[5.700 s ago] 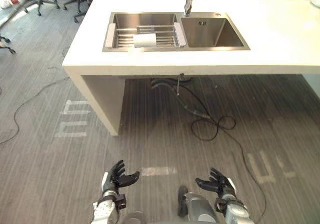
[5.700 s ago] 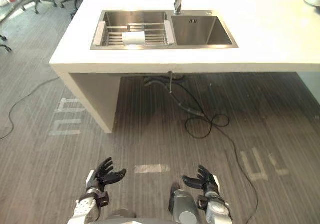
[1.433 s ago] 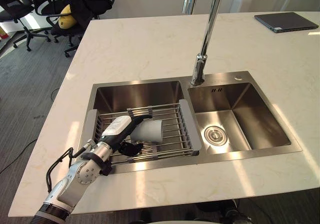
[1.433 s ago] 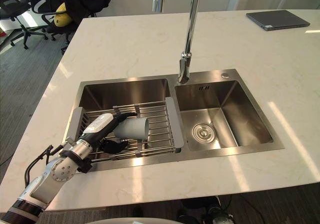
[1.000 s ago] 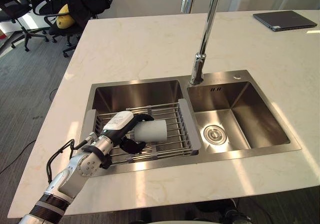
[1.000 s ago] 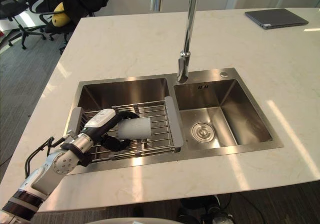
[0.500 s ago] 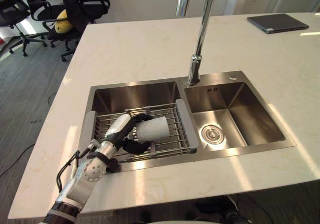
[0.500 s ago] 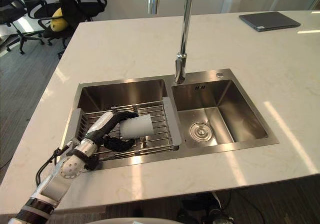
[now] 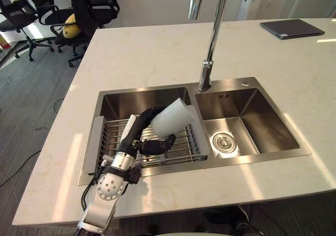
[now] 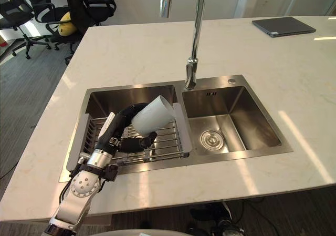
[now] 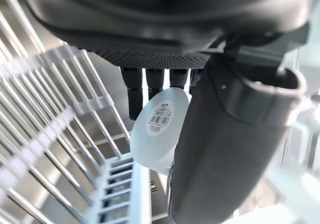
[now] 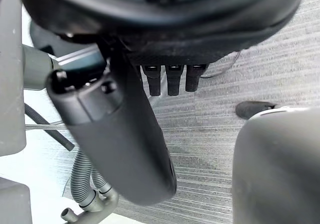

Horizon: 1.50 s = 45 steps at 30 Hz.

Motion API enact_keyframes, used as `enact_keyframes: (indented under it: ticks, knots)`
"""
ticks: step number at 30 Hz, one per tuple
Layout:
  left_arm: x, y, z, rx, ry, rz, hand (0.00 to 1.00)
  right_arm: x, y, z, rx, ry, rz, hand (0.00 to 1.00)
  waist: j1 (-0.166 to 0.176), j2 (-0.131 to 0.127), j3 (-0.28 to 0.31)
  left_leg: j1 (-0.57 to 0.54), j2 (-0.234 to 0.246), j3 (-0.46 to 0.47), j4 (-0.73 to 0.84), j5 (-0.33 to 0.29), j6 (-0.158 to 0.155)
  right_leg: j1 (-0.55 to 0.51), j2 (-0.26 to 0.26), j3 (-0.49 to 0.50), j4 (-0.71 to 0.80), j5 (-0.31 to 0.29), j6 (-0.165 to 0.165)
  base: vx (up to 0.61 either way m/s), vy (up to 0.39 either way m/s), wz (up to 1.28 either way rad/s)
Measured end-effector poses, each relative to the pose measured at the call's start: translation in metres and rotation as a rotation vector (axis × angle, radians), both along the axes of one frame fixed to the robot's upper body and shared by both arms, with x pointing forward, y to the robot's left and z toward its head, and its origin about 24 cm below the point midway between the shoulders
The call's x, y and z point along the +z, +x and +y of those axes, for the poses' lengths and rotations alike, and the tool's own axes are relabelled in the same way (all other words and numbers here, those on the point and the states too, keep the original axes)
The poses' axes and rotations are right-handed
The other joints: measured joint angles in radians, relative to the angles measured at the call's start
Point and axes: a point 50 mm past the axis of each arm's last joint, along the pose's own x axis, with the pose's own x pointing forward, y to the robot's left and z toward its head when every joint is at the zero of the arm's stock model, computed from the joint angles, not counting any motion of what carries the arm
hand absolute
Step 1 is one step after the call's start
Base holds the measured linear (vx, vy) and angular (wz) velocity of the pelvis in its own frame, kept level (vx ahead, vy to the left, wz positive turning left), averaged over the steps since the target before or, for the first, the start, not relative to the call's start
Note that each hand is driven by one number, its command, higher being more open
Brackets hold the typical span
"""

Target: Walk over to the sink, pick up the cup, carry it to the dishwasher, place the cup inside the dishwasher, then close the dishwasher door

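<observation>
While the left hand (image 9: 134,131) curls its fingers over the white cup (image 9: 170,118) and its thumb under it, the left eye view shows that cup tilted, clear above the wire rack (image 9: 181,151) in the steel sink's (image 9: 136,99) left basin, near the tall faucet (image 9: 212,41). From the left wrist, fingers (image 11: 150,84) and thumb (image 11: 225,149) clamp the cup's labelled base. From the right wrist, the right hand (image 12: 165,24) hangs over grey carpet (image 12: 215,129), fingers relaxed, holding nothing.
</observation>
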Motion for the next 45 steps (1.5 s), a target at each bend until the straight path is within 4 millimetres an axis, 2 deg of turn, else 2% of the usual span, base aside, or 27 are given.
enact_keyframes:
  ticks: [4,12,19,22,25,28,29,30,31,32,34,35,37,38,39,41,42,43,44,45]
  knots:
    - [-0.005,-0.004,-0.001,0.031,-0.141,0.043,0.3,0.0,0.0,0.0,-0.013,0.001,-0.004,0.9,0.001,-0.001,-0.001,0.001,0.0,0.0,0.0,0.001,0.001,-0.001,0.0,0.001,0.003,0.0,0.0,-0.01,-0.004,0.0]
    - [-0.012,-0.011,-0.003,0.076,-0.307,0.09,0.3,0.0,0.0,0.003,-0.026,-0.005,-0.006,0.9,0.002,-0.001,-0.02,0.004,0.002,0.008,0.0,0.001,0.001,-0.005,0.001,0.013,0.01,0.0,0.001,0.0,-0.003,-0.01]
    - [-0.006,-0.013,-0.004,0.115,-0.407,0.075,0.3,-0.001,0.0,0.006,-0.029,0.002,-0.007,0.9,0.013,-0.005,-0.027,0.005,0.012,0.035,0.009,-0.011,-0.006,-0.025,0.002,0.044,0.036,-0.004,0.003,-0.04,-0.011,-0.12]
    - [0.007,-0.013,-0.006,0.118,-0.459,0.024,0.3,-0.001,-0.001,0.006,-0.032,0.001,-0.005,0.9,0.025,-0.017,-0.023,-0.022,0.013,0.05,0.043,-0.024,-0.003,-0.058,-0.005,0.06,0.068,-0.013,0.007,-0.05,0.02,-0.13]
    - [0.027,-0.013,-0.008,0.115,-0.492,-0.065,0.3,0.0,0.004,0.01,-0.038,0.002,-0.017,0.9,0.027,-0.034,-0.009,-0.111,0.019,0.065,0.18,-0.078,0.013,-0.147,-0.016,0.084,0.184,-0.046,0.015,-0.04,0.024,-0.17]
    - [0.036,-0.008,-0.01,0.12,-0.514,-0.108,0.3,0.0,0.009,0.012,-0.042,0.002,-0.028,0.9,0.025,-0.049,0.015,-0.159,0.031,0.063,0.29,-0.133,0.022,-0.172,-0.02,0.079,0.252,-0.064,0.02,-0.08,0.019,-0.03]
    - [0.039,-0.006,-0.012,0.122,-0.525,-0.12,0.3,0.0,0.009,0.013,-0.044,-0.002,-0.028,0.9,0.024,-0.054,0.013,-0.179,0.037,0.062,0.314,-0.145,0.034,-0.171,-0.021,0.075,0.258,-0.076,0.023,-0.12,0.039,0.1]
    - [0.041,-0.005,-0.01,0.13,-0.529,-0.135,0.3,0.001,0.01,0.013,-0.044,-0.001,-0.03,0.9,0.026,-0.05,0.024,-0.182,0.04,0.062,0.322,-0.151,0.05,-0.196,-0.027,0.063,0.362,-0.131,0.02,-0.11,0.036,0.14]
    - [0.042,-0.005,-0.009,0.138,-0.53,-0.137,0.3,0.001,0.011,0.013,-0.05,0.003,-0.031,0.9,0.026,-0.053,0.026,-0.179,0.039,0.058,0.324,-0.15,0.051,-0.207,-0.032,0.053,0.451,-0.164,0.021,-0.06,0.011,0.19]
    - [0.042,-0.005,-0.006,0.153,-0.531,-0.143,0.3,0.001,0.01,0.013,-0.063,0.009,-0.032,0.9,0.03,-0.055,0.025,-0.181,0.039,0.047,0.336,-0.149,0.051,-0.194,-0.033,0.043,0.603,-0.218,0.043,-0.04,-0.03,0.17]
    - [0.045,-0.005,-0.002,0.17,-0.534,-0.166,0.3,0.001,0.013,0.013,-0.067,0.012,-0.041,0.9,0.05,-0.071,0.014,-0.206,0.036,0.045,0.351,-0.145,0.046,-0.165,-0.033,0.043,0.629,-0.254,0.058,-0.06,-0.065,0.1]
    - [0.048,-0.006,0.0,0.176,-0.54,-0.191,0.3,0.002,0.017,0.013,-0.069,0.011,-0.052,0.9,0.061,-0.08,0.004,-0.251,0.03,0.04,0.356,-0.125,0.031,-0.164,-0.03,0.048,0.565,-0.287,0.061,-0.09,-0.101,0.17]
    - [0.052,-0.007,-0.001,0.174,-0.554,-0.207,0.3,0.005,0.023,0.011,-0.07,0.002,-0.068,0.9,0.082,-0.077,-0.012,-0.311,0.026,0.032,0.332,-0.074,0.016,-0.149,-0.015,0.053,0.384,-0.292,0.031,-0.08,-0.117,0.13]
    - [0.053,-0.008,-0.003,0.176,-0.573,-0.211,0.3,0.007,0.031,0.007,-0.069,-0.01,-0.083,0.9,0.088,-0.052,-0.002,-0.33,0.04,0.026,0.304,-0.038,0.014,-0.142,0.013,0.049,0.307,-0.247,-0.013,-0.08,-0.105,0.06]
    - [0.052,-0.008,-0.006,0.171,-0.581,-0.205,0.3,0.008,0.032,0.007,-0.086,-0.011,-0.088,0.9,0.089,-0.04,0.009,-0.324,0.056,0.013,0.28,-0.015,0.008,-0.124,0.031,0.041,0.267,-0.223,-0.024,-0.1,-0.108,0.14]
    - [0.052,-0.008,-0.012,0.147,-0.587,-0.194,0.3,0.007,0.03,0.007,-0.119,-0.008,-0.087,0.9,0.085,-0.033,0.018,-0.314,0.067,-0.014,0.273,0.005,-0.007,-0.095,0.058,0.016,0.252,-0.212,-0.037,-0.12,-0.159,0.37]
    - [0.052,-0.009,-0.016,0.126,-0.59,-0.189,0.3,0.007,0.029,0.005,-0.127,-0.015,-0.085,0.9,0.079,-0.022,0.024,-0.33,0.079,-0.039,0.307,0.008,-0.011,-0.085,0.077,0.006,0.257,-0.205,-0.048,-0.14,-0.166,0.5]
    - [0.053,-0.009,-0.019,0.117,-0.594,-0.186,0.3,0.007,0.029,0.005,-0.131,-0.016,-0.084,0.9,0.076,-0.02,0.025,-0.34,0.08,-0.053,0.319,0.014,-0.02,-0.084,0.083,-0.003,0.258,-0.203,-0.052,-0.16,-0.099,0.57]
    - [0.053,-0.009,-0.023,0.097,-0.607,-0.179,0.3,0.007,0.029,0.005,-0.146,-0.014,-0.087,0.9,0.073,-0.023,0.027,-0.343,0.077,-0.082,0.292,0.045,-0.036,-0.086,0.076,-0.035,0.25,-0.195,-0.074,-0.2,-0.082,0.59]
    - [0.053,-0.009,-0.028,0.07,-0.621,-0.17,0.3,0.008,0.03,0.004,-0.157,-0.016,-0.097,0.9,0.068,-0.018,0.035,-0.361,0.08,-0.078,0.368,0.006,-0.023,-0.09,0.07,-0.063,0.248,-0.19,-0.086,-0.21,-0.071,0.56]
